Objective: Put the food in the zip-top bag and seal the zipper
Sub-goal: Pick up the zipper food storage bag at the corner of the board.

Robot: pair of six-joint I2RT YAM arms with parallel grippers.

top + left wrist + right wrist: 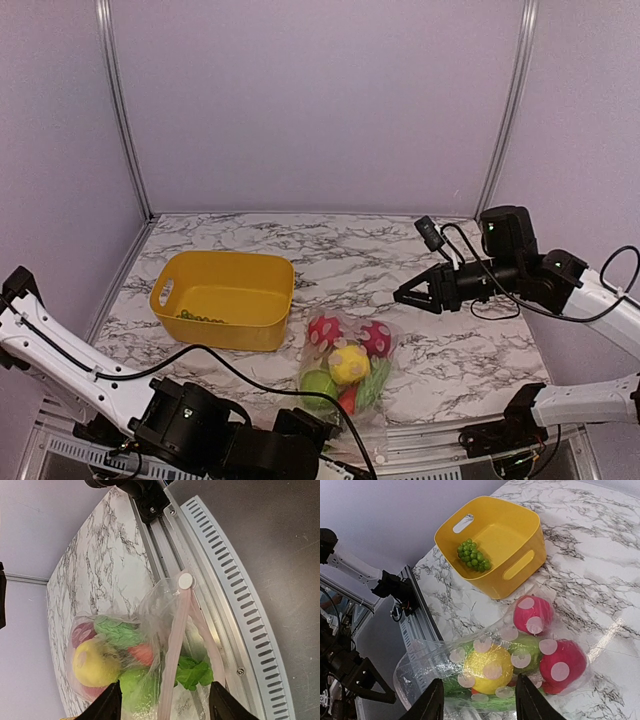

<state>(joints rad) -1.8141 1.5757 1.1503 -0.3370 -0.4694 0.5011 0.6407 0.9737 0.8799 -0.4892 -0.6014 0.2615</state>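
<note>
Because the zip-top bag (345,365) is thin, crinkly film, it will likely handle as light, floppy and slick. A pinch on the bare wall would only bunch it up. It lies at the near edge of the marble table (350,250), just beside the yellow basket (225,298), with its mouth hanging over the metal rail (220,580). Inside sit two red round toys (567,662), a lemon (487,667), a pear (318,383) and a leafy piece (192,672). They look like hollow plastic, round and apt to roll when the bag is tugged.

The best hold is probably the zipper (172,645) — stiffer than the film. Its two pinkish strips spread apart, so the mouth looks unsealed. The left claw (165,690) has its fingers spread wide, straddling that strip and gripping nothing. The right claw (402,296) hovers over bare marble beyond the bag, likewise agape and empty. A bunch of grapes (472,556) lies in the basket.
</note>
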